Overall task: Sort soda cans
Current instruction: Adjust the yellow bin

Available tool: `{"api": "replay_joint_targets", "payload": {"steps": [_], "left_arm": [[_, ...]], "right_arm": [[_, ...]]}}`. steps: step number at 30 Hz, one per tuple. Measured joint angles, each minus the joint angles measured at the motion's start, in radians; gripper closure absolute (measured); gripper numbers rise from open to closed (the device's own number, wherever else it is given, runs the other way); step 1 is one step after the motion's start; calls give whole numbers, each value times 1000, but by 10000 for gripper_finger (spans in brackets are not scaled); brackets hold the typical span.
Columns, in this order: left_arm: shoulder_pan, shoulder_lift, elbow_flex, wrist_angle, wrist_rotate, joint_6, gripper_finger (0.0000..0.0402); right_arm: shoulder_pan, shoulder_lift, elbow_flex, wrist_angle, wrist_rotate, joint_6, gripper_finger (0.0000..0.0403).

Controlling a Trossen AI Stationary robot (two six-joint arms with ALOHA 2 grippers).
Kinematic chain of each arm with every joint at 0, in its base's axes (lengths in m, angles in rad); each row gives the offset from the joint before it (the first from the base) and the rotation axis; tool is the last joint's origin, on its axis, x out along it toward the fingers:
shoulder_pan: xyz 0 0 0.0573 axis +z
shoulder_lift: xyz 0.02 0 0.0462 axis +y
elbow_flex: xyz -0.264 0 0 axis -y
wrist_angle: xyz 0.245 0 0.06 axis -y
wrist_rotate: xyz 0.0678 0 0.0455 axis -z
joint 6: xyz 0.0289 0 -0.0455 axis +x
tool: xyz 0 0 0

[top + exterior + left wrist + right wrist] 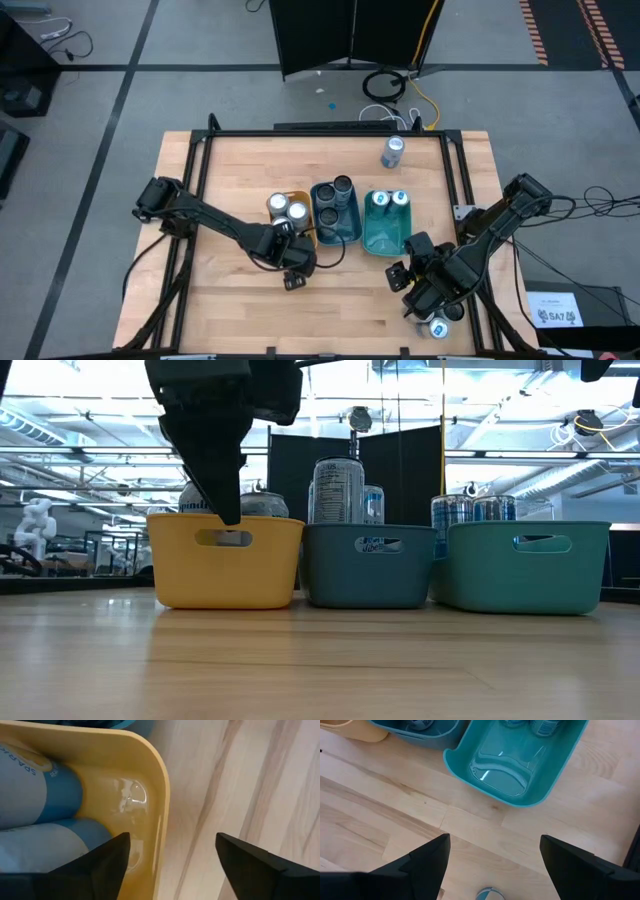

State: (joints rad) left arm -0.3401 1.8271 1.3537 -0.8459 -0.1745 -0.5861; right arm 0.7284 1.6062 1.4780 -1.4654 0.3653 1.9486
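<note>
Three trays mid-counter (220,320): yellow tray (301,196) with three cans (287,208), blue tray (340,233) three, teal tray (385,241) two. Loose: one can (392,152) at 12 o'clock, more (438,328) at 5. Left tool (170,857) open, empty, straddling yellow rim; right tool (492,857) open, empty.

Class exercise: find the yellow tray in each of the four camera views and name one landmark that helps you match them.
High view: yellow tray, leftmost of three trays.
Low view: yellow tray, at left.
Left wrist view: its rim, cans inside.
Right wrist view: only a corner.
Shared landmark: the blue-grey tray beside it.
</note>
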Motion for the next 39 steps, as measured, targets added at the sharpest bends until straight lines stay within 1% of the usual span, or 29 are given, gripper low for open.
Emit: {"api": "replay_joint_targets", "payload": {"steps": [4, 21, 30, 34, 39], "left_arm": [[2, 0, 0, 0, -13, 0, 135], [7, 0, -1, 0, -13, 24, 283], [35, 0, -1, 0, -11, 17, 363], [44, 0, -1, 0, -7, 19, 386], [58, -1, 0, -9, -8, 19, 386]], "right_arm": [[0, 0, 0, 0, 0, -1, 103], [0, 0, 0, -2, 0, -22, 103], [0, 0, 0, -1, 1, -23, 103], [0, 0, 0, -1, 1, -23, 103], [0, 0, 0, -2, 4, -23, 103]]}}
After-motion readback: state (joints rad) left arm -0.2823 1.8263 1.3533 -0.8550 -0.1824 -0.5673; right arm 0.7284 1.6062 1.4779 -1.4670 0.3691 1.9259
